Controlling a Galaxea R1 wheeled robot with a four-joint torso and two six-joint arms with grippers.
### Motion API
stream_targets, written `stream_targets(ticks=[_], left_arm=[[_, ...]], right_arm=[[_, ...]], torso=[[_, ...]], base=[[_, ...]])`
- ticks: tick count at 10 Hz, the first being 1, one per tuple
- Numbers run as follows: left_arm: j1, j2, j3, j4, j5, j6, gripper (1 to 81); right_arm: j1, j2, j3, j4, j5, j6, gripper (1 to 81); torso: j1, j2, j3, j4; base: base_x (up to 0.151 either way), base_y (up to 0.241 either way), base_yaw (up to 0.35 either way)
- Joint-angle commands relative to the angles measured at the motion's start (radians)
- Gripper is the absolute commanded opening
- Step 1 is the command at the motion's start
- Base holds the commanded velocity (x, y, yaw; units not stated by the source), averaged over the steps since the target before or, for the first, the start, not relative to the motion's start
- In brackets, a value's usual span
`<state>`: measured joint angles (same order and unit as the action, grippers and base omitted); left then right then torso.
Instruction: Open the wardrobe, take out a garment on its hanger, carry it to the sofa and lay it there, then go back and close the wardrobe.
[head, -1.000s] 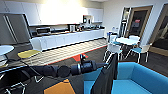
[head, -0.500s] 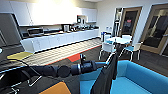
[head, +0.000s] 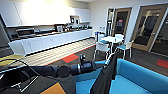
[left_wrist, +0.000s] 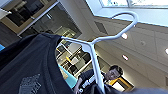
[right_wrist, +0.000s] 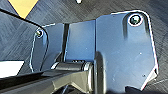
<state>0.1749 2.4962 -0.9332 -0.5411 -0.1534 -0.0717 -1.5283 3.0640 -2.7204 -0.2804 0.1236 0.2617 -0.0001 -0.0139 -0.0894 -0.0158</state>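
Note:
In the head view my left arm reaches in from the left to the middle, and the left gripper (head: 103, 64) is shut on the white hanger (head: 109, 60). The black garment (head: 105, 77) hangs from it, draping down over the near left end of the bright blue sofa (head: 140, 77). Seen from the left wrist, the hanger (left_wrist: 93, 50) with its curved hook stands against the ceiling. The garment's dark collar and shoulder (left_wrist: 27, 65) lie close to that camera.
A white round table with white-and-teal chairs (head: 110, 40) stands beyond the sofa. A long white kitchen counter (head: 50, 40) runs along the far wall, and wood-framed glass doors (head: 150, 27) are on the right. A person (left_wrist: 112, 73) shows behind the garment. Dark carpet (right_wrist: 20, 32) lies under the right arm.
The whole head picture has shifted a little, so the camera has moved; the sofa shows larger and nearer. The garment still hangs from my left arm.

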Motion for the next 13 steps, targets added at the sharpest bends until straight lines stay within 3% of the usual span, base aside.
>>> stream_targets(ticks=[1, 7, 13], left_arm=[[-0.163, 0.003, 0.022, 0.043, -0.012, 0.02, 1.0], [-0.15, 0.0, 0.016, 0.07, 0.002, 0.02, 1.0], [-0.142, 0.003, 0.017, 0.096, 0.006, 0.018, 1.0]], right_arm=[[0.041, 0.005, 0.001, 0.009, -0.047, 0.001, 81.1], [0.042, 0.008, 0.004, 0.007, -0.047, -0.001, 81.1], [0.044, 0.012, 0.002, 0.007, -0.048, -0.002, 81.1]], torso=[[0.0, 0.0, 0.0, 0.0], [0.0, 0.0, 0.0, 0.0], [0.0, 0.0, 0.0, 0.0]], base=[[0.0, 0.0, -0.164], [0.0, 0.0, -0.158], [0.0, 0.0, 0.0]])
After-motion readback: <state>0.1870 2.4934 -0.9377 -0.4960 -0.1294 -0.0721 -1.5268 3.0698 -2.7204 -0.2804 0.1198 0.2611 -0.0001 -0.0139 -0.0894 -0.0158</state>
